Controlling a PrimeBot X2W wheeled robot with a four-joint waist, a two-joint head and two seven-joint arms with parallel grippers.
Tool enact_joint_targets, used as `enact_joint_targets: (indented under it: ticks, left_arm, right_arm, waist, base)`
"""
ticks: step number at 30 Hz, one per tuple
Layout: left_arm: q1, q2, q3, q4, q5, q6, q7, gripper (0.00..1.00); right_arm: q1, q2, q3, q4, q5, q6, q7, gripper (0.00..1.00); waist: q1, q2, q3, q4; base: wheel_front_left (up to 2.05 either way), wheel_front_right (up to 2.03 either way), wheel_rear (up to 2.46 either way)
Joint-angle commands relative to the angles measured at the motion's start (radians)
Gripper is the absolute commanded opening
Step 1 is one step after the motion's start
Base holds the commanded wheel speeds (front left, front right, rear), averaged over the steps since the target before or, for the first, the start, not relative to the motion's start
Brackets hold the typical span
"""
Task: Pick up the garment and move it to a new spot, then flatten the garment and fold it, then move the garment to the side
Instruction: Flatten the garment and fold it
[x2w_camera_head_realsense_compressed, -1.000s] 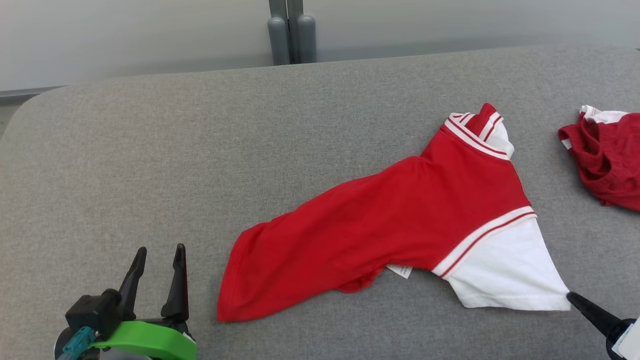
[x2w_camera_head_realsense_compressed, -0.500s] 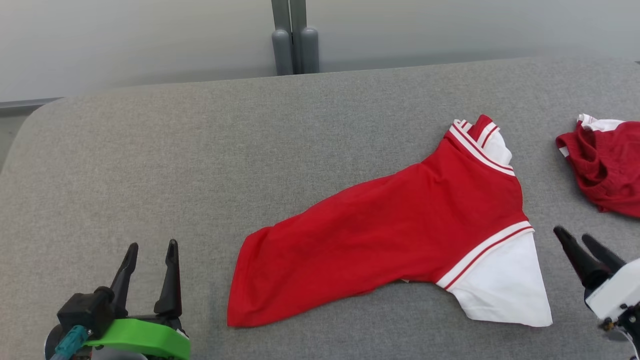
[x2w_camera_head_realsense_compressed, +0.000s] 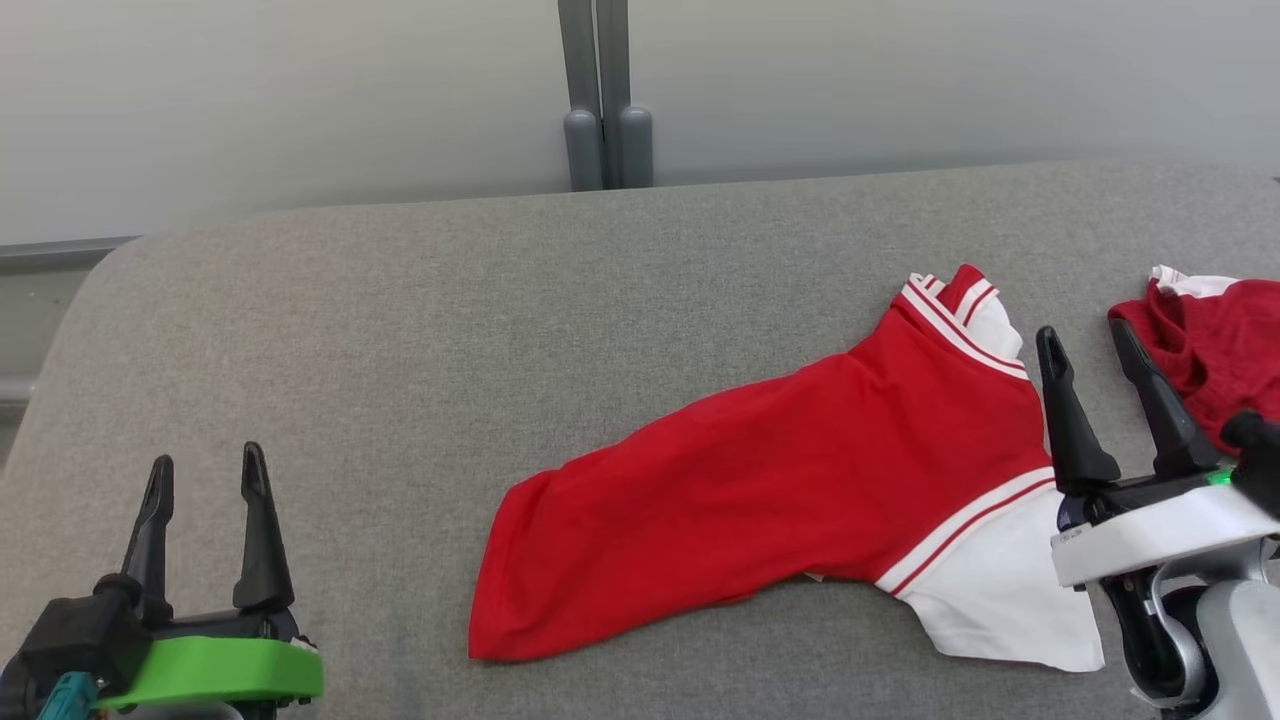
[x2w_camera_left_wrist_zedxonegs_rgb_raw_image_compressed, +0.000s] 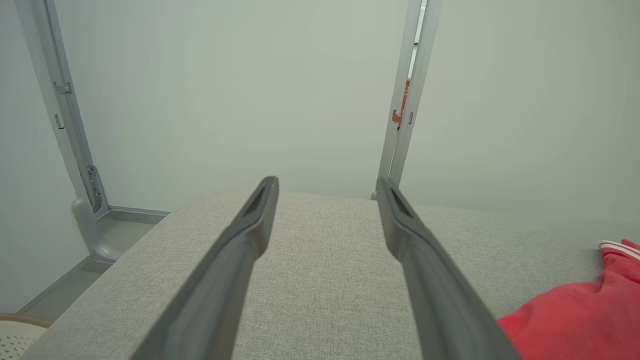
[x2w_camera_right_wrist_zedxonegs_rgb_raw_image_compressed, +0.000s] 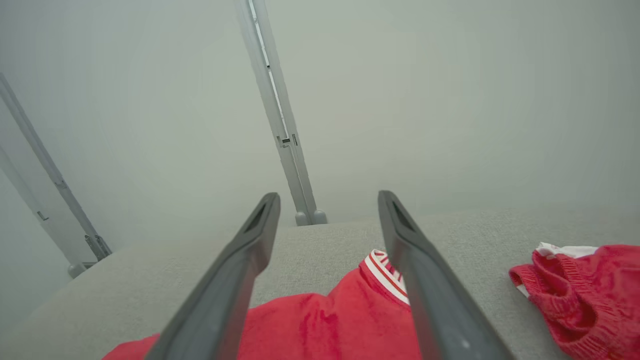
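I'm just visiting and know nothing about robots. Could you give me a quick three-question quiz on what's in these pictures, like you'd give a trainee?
1. True or false: the left gripper is holding the red and white shirt.
2. Where does the crumpled red garment lie? A) on the shirt B) on the grey surface, to the robot's right of the shirt C) in the left gripper
3. Fill in: the left gripper and the right gripper are both ____ (open/shut).
Key: 1 false; 2 B; 3 open.
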Motion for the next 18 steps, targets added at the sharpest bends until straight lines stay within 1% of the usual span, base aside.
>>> enact_joint_targets:
  ticks: [1,4,7,9,14,18]
  left_arm:
    - [0.022,-0.01,0.007,-0.003,0.0,-0.002,0.0,1.0]
    - [0.045,-0.027,0.013,-0.003,0.02,-0.007,0.0,1.0]
    - [0.067,-0.049,0.021,-0.009,0.047,-0.014,0.0,1.0]
    - [0.08,-0.059,0.022,-0.007,0.057,-0.025,0.0,1.0]
    - [0.093,-0.075,0.037,0.004,0.084,-0.049,0.0,1.0]
    - [0.1,-0.079,0.048,0.017,0.108,-0.055,0.0,1.0]
  right_arm:
    - [-0.007,-0.005,0.009,0.032,-0.048,0.0,-0.04,1.0]
    - [0.001,0.015,0.008,0.093,-0.11,0.0,-0.087,1.0]
    - [0.011,0.029,0.016,0.142,-0.166,0.0,-0.106,1.0]
    - [0.016,0.037,0.026,0.165,-0.182,0.0,-0.11,1.0]
    - [0.015,0.046,0.029,0.172,-0.202,0.0,-0.112,1.0]
    - [0.018,0.045,0.027,0.172,-0.206,0.0,-0.112,1.0]
  waist:
    - [0.0,0.0,-0.016,0.005]
    - [0.0,0.0,-0.034,0.006]
    - [0.0,0.0,-0.042,0.004]
    - [0.0,0.0,-0.046,0.003]
    - [0.0,0.0,-0.056,0.001]
    - [0.0,0.0,-0.064,-0.001]
  base:
    - [0.0,0.0,0.0]
    - [0.0,0.0,0.0]
    - [0.0,0.0,0.0]
    - [0.0,0.0,0.0]
    - [0.0,0.0,0.0]
    - [0.0,0.0,0.0]
